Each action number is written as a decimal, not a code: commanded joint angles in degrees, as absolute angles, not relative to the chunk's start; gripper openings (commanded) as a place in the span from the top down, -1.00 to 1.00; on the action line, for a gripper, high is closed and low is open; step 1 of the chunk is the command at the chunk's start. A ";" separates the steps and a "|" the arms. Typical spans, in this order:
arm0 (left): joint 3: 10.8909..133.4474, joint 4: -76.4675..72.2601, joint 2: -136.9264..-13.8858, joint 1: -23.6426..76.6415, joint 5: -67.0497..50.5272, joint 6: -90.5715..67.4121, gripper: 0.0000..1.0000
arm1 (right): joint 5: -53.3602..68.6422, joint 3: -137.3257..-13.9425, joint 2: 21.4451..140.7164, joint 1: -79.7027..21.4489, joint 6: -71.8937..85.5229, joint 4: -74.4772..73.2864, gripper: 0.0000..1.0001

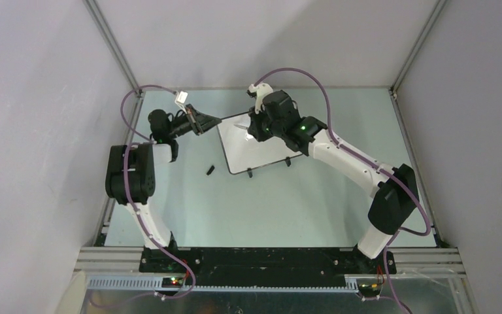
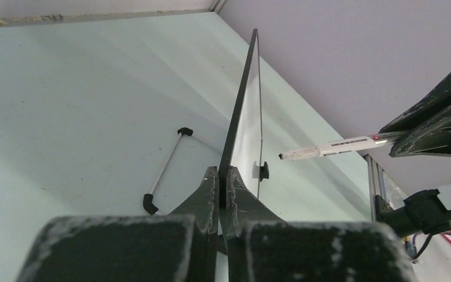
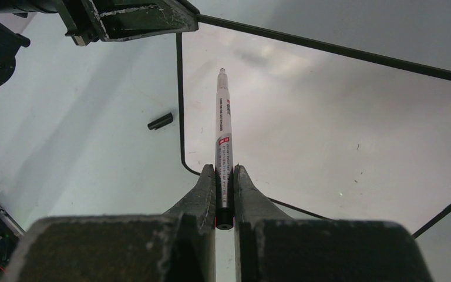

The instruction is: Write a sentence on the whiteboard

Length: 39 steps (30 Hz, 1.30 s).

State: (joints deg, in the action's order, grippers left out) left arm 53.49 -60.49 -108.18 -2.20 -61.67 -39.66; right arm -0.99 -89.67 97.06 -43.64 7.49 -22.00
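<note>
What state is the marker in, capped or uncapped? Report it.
Uncapped: the marker in the right gripper shows a bare tip; a black cap lies on the table.

– Where's the whiteboard [image 1: 256,156]?
– On the bench [image 1: 287,209], toward its far edge. The left hand [image 1: 214,122] is at its far-left corner and the right hand [image 1: 256,129] is above it.
– Anything else?
– A small black cap [image 1: 210,170] lies beside it.

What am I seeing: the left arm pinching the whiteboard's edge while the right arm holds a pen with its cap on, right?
Not quite: the pen is uncapped. The right wrist view shows its bare tip, with the small black cap lying on the table beside the whiteboard. The rest holds: left gripper pinching the board's edge, right gripper holding the pen.
</note>
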 commanded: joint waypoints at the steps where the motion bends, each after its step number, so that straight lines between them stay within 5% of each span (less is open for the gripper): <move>1: 54.49 -52.81 -106.67 -1.48 -61.72 -33.04 1.00 | 0.13 -90.32 94.93 -43.46 7.93 -19.83 1.00; 39: 53.61 -66.74 -109.16 -1.27 -63.43 -42.08 1.00 | -7.62 -99.37 104.04 -48.52 4.85 -23.76 1.00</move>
State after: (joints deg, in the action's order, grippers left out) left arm 53.78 -63.61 -108.77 -1.91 -62.33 -41.65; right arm -6.66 -96.27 103.22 -48.01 5.67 -24.03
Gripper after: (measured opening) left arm 0.019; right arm 0.090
